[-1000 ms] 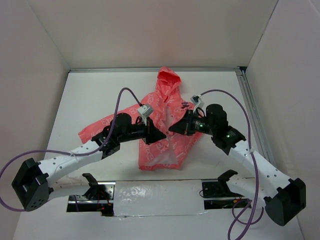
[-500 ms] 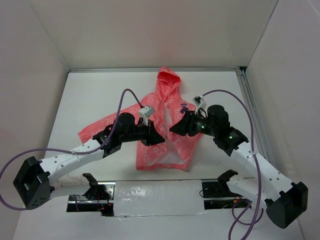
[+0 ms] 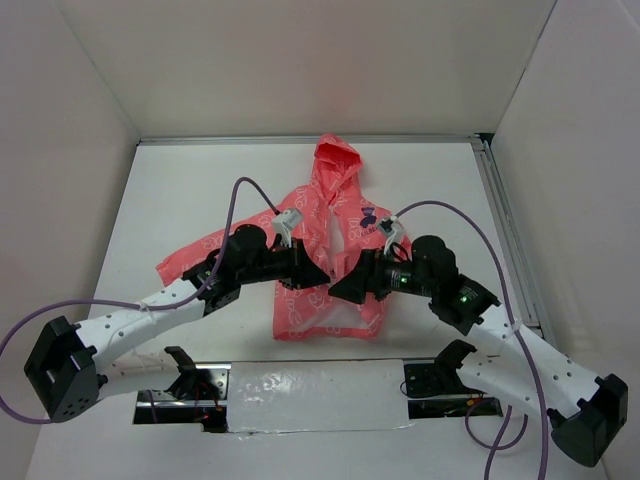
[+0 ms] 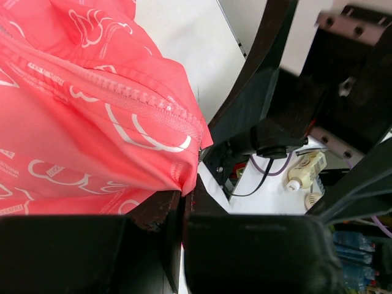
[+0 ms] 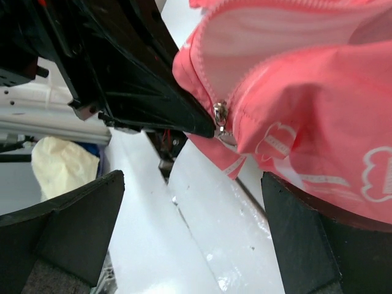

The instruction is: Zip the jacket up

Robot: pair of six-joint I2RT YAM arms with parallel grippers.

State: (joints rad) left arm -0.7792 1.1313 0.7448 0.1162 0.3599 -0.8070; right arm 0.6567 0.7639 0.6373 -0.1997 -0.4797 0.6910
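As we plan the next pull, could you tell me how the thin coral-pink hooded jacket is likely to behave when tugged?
The thin coral-pink hooded jacket will probably flop and bunch: its hem folds and sags where the left gripper pinches it. It looks light, so it may slide on the smooth white table. The small metal zipper slider dangles loosely and may swing.

You have a white bench [image 3: 180, 190] walled in by white panels, and on it the coral-pink jacket [image 3: 325, 215] lies spread with its hood toward the far wall, one sleeve stretched flat out to your left.
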